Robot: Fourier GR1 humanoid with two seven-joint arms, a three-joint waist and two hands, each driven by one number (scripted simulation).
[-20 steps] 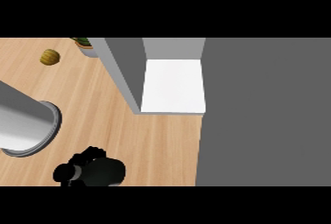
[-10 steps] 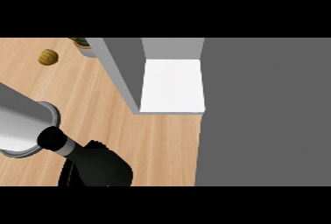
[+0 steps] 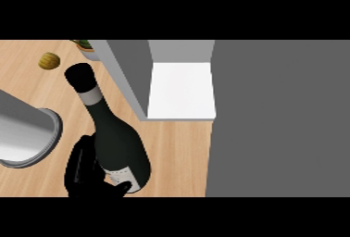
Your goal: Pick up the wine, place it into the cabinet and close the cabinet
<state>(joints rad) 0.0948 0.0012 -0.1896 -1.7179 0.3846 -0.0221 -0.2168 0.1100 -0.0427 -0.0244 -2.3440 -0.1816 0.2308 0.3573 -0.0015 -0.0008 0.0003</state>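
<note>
The bottom of the wine bottle (image 3: 116, 139) is being hidden by a black robot hand (image 3: 89, 173) near the lower edge of the wooden surface (image 3: 178, 152). The lower edge of the view is cutting that robot hand off, so which arm it belongs to is hard to tell. It is curling round the fat lower part of the bottle and gripping it. The bottle is tilting, with its black capped neck pointing up toward the far left of the surface. One grey cylindrical object is standing at the left edge. One open cabinet (image 3: 181, 90) with a white inside is sitting just right of the bottle. One small yellow round thing (image 3: 48, 60) is lying near the far left corner. A bit of a green plant (image 3: 83, 45) is peeking out at the top edge.
</note>
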